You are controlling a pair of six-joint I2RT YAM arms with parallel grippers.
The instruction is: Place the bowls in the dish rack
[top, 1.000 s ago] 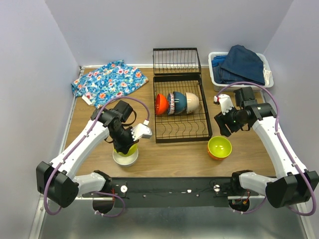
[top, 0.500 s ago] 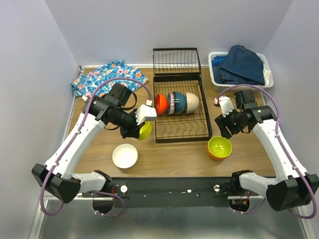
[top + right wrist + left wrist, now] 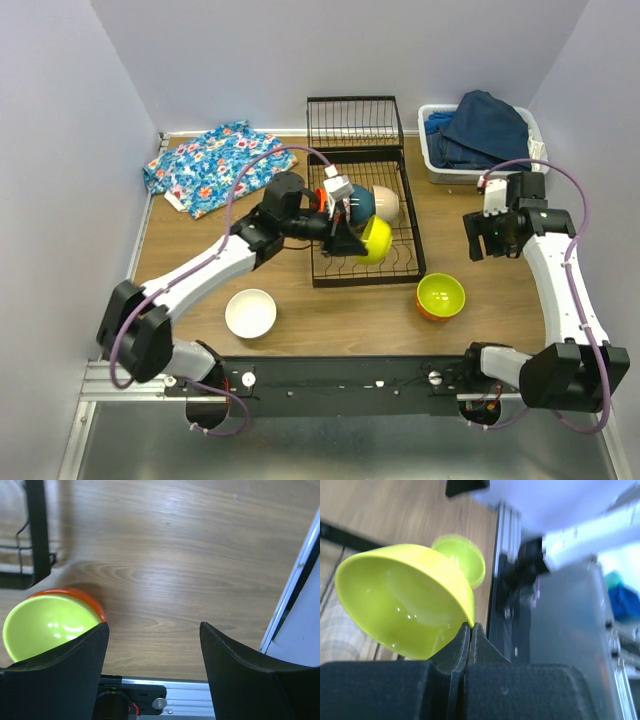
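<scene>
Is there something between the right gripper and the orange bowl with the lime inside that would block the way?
Nothing visible does. The right gripper is open above the bare table. The orange bowl sits on the wood beside the dish rack, with the lime bowl in it.

No writing, brand or number can be read in any view. The dish rack (image 3: 380, 262) shows no legible marking

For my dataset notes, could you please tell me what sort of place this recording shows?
Most likely a lab test cell staged for kitchen chores, not a real kitchen: plain lilac walls box in a wooden table, and a black dish rack sits near a white bin of clothes.
</scene>
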